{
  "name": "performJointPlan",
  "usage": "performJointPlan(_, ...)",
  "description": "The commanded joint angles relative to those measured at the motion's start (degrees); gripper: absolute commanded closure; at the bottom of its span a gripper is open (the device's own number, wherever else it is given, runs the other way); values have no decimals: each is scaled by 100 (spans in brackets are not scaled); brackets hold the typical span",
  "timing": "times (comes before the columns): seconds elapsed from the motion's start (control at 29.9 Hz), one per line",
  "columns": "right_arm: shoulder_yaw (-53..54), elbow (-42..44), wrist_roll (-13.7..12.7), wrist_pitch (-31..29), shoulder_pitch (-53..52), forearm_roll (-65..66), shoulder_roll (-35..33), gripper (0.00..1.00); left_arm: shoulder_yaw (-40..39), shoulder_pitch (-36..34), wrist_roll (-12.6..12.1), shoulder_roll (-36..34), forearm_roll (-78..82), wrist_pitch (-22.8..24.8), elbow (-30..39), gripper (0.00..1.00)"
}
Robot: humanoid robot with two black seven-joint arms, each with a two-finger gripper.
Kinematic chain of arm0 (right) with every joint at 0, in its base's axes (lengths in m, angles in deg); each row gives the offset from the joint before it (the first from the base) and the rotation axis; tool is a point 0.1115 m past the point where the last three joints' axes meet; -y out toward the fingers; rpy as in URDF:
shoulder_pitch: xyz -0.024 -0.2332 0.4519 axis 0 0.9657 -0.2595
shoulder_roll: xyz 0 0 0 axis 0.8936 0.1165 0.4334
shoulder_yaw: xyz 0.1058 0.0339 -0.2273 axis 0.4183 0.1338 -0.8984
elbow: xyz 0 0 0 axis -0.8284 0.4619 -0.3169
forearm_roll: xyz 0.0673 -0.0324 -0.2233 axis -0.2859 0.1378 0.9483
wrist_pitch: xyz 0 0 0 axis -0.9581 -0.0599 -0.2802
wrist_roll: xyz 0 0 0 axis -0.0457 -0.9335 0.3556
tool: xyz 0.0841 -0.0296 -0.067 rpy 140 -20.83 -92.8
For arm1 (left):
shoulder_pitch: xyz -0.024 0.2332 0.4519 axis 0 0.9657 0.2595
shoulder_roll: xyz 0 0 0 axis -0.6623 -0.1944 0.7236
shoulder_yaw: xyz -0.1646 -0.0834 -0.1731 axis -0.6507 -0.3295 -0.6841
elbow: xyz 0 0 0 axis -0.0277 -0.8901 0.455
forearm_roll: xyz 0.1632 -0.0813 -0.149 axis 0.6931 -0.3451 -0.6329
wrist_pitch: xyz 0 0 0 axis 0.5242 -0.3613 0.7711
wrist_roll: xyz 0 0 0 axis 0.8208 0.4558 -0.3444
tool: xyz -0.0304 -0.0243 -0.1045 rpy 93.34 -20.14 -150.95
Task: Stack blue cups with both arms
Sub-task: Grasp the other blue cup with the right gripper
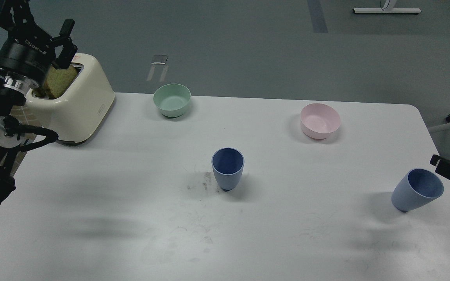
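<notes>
One blue cup (227, 168) stands upright at the middle of the white table (131, 218). The second blue cup (416, 190) stands near the right edge. My left gripper (33, 19) is open and empty, held high at the far left above the toaster, far from both cups. A black part of my right gripper (449, 170) comes in at the right edge, just right of and above the second cup's rim, apart from it. Its fingers cannot be told apart.
A cream toaster (80, 105) with bread slices (59, 80) stands at the table's back left, under my left gripper. A mint-green bowl (172, 100) sits at the back middle and a pink bowl (320, 120) at the back right.
</notes>
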Motion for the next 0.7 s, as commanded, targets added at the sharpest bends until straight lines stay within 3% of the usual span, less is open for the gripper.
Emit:
performJointPlan(0.0,-11,18,-160,-2,50,45,61,29,-13,1,102,0,-14,8,-1,4)
performJointPlan(0.13,-11,53,-336,-2,50,53,158,42,-13,1,129,44,-13,8,-1,4)
performJointPlan(0.3,-20,71,-504,-2,15,176,447,43,-13,1,129,53,-13,8,-19,4)
performJointPlan(0.53,-134,80,-512,-2,-11,449,632,44,4,1,129,44,-13,8,-28,4)
performJointPlan(0.64,-143,80,-512,-2,-11,458,641,52,-4,1,129,44,-13,8,-28,4)
performJointPlan(0.67,-178,88,-512,-2,-20,458,641,60,-4,1,129,70,-13,-1,-28,4)
